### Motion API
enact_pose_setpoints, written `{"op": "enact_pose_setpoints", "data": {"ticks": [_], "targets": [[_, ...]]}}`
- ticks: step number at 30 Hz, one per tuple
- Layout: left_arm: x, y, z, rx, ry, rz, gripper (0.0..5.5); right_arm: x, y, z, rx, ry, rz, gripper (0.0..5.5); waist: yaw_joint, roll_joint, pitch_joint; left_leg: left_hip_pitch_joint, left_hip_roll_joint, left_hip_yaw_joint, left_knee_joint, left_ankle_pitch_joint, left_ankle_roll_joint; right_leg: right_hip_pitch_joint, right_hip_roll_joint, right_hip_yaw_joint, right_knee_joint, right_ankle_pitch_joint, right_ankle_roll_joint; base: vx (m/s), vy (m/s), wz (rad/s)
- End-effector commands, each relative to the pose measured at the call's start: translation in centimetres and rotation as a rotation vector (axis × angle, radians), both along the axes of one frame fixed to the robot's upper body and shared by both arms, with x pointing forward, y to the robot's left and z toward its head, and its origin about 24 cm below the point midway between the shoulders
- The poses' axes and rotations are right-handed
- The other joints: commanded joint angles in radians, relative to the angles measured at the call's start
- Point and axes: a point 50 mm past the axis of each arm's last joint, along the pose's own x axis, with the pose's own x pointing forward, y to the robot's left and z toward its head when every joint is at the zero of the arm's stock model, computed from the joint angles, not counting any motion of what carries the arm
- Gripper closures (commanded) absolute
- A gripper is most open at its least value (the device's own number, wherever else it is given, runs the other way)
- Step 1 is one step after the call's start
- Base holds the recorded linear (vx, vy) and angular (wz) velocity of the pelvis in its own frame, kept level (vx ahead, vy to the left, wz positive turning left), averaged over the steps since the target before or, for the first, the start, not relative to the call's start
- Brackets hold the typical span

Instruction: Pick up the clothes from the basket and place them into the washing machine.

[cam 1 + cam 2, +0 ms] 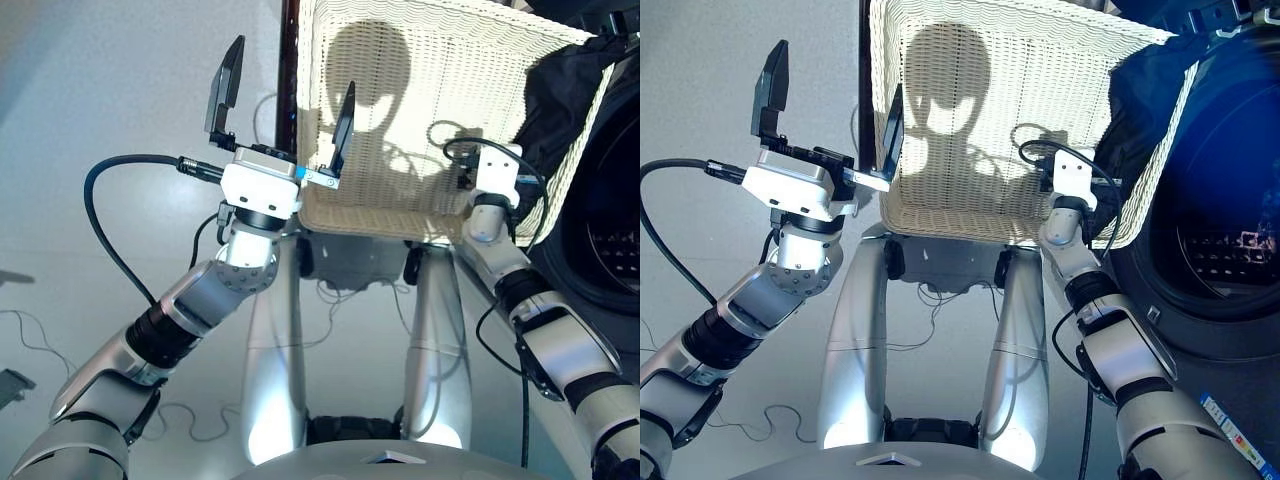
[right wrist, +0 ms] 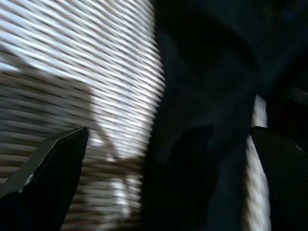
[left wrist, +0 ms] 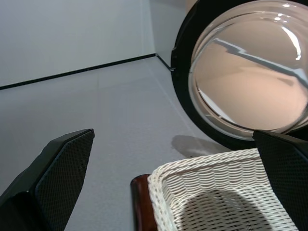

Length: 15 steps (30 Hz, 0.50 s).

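Now dark cloth [image 1: 1140, 110] draped over basket [image 1: 980, 190] right rim: soft, light; pinch bunched fold. Both jaws wide, empty.

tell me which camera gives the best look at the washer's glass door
The left wrist view: the round black-rimmed glass door fills its upper part, swung open beyond the basket corner. Both eye views show only the drum opening, not the door. The right wrist view shows wicker and dark cloth only.

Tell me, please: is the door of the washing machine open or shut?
Open. The left wrist view shows the round glass door swung out beside the basket, and the drum opening is uncovered.
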Motion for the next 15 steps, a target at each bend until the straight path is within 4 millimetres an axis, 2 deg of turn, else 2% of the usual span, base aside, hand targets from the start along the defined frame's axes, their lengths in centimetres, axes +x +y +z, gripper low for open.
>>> {"op": "enact_pose_setpoints", "data": {"ticks": [1, 4, 6, 8, 9, 10, 15], "targets": [[-2.2, -1.4, 1.6, -0.066, -0.112, -0.112, 0.00, -0.2, -2.0, 1.1, 0.027, -0.043, -0.101, 0.00, -0.003, 0.082, -0.015, 0.060, 0.012, 0.007, -0.020, -0.046, -0.057, -0.021, 0.032, -0.019, -0.017, 0.005, -0.069, 0.000, 0.000, 0.000], [-2.2, -1.4, 1.7, -0.065, -0.115, -0.118, 0.00, -0.1, -2.3, 1.1, 0.092, -0.044, -0.110, 0.00, -0.002, 0.085, -0.015, 0.055, 0.013, 0.006, -0.019, -0.047, -0.058, -0.027, 0.032, -0.020, -0.016, 0.004, -0.069, 0.000, 0.000, 0.000], [-2.2, -1.4, 1.7, -0.058, -0.106, -0.130, 0.00, 0.2, -2.9, 1.0, 0.197, -0.025, -0.088, 0.00, 0.002, 0.086, -0.015, 0.047, 0.012, 0.004, -0.012, -0.050, -0.058, -0.035, 0.031, -0.021, -0.007, 0.000, -0.069, 0.000, 0.000, 0.000], [-2.2, -1.4, 1.8, -0.058, -0.105, -0.133, 0.00, 0.3, -3.0, 1.1, 0.214, -0.024, -0.085, 0.00, 0.003, 0.087, -0.015, 0.042, 0.012, 0.003, -0.007, -0.051, -0.059, -0.041, 0.031, -0.021, -0.002, -0.002, -0.069, 0.000, 0.000, 0.000], [-2.2, -1.3, 1.8, -0.071, -0.095, -0.135, 0.00, 0.1, -3.9, 1.2, 0.358, -0.077, -0.150, 0.00, 0.004, 0.091, -0.015, 0.035, 0.011, 0.003, 0.000, -0.055, -0.061, -0.048, 0.031, -0.020, 0.007, -0.007, -0.068, 0.000, 0.000, 0.000], [-2.2, -1.2, 1.7, -0.071, -0.086, -0.133, 0.00, 0.1, -4.1, 1.0, 0.398, -0.075, -0.159, 0.00, 0.005, 0.093, -0.015, 0.032, 0.012, 0.003, 0.004, -0.058, -0.062, -0.054, 0.030, -0.021, 0.012, -0.010, -0.068, 0.000, 0.000, 0.000], [-2.0, -1.0, 1.6, -0.071, -0.068, -0.121, 0.00, 0.2, -4.2, 1.0, 0.499, -0.091, -0.161, 0.00, 0.004, 0.098, -0.015, 0.002, 0.017, 0.007, 0.037, -0.069, -0.064, -0.086, 0.026, -0.029, 0.048, -0.023, -0.067, 0.000, 0.000, 0.000]]}}
